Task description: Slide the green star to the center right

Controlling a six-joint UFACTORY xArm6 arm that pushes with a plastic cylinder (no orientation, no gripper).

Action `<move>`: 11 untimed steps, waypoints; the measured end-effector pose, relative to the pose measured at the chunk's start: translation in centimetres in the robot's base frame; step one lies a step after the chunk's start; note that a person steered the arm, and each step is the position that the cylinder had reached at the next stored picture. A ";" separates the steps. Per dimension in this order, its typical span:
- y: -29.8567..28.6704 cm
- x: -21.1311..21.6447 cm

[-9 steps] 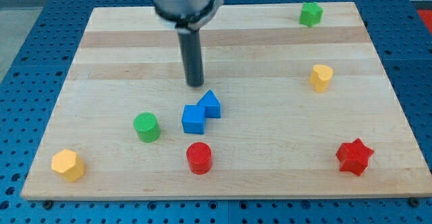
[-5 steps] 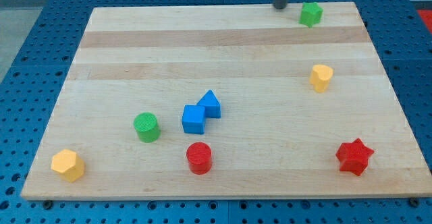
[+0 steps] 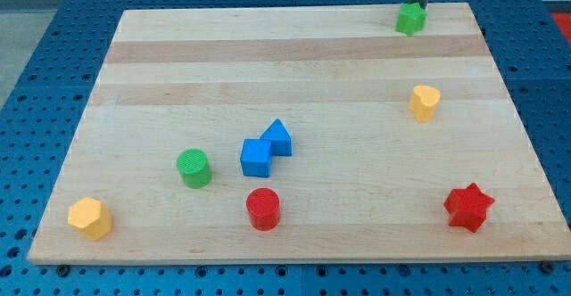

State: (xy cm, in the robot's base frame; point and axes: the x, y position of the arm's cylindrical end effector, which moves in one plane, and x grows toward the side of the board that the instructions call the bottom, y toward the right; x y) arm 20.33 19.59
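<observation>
The green star (image 3: 410, 18) sits near the board's top right corner. My tip (image 3: 418, 4) stands just above it at the view's top edge, right behind the star and touching or nearly touching it. Only the rod's lower end shows. The star lies flat on the wooden board (image 3: 294, 73).
A yellow heart-like block (image 3: 425, 102) lies below the star on the right. A red star (image 3: 468, 207) is at the bottom right. A blue cube (image 3: 256, 157) and blue triangle block (image 3: 278, 137) touch near the middle. A green cylinder (image 3: 194, 168), red cylinder (image 3: 263, 209) and yellow hexagon (image 3: 89, 217) lie lower left.
My tip left the board's middle above the blue blocks, moved to the top edge left of the green star, then right to just behind the star. No block has moved.
</observation>
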 end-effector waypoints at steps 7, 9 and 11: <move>-3.6 11.5; -6.0 16.8; -10.9 19.5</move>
State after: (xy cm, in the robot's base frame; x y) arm 39.82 8.68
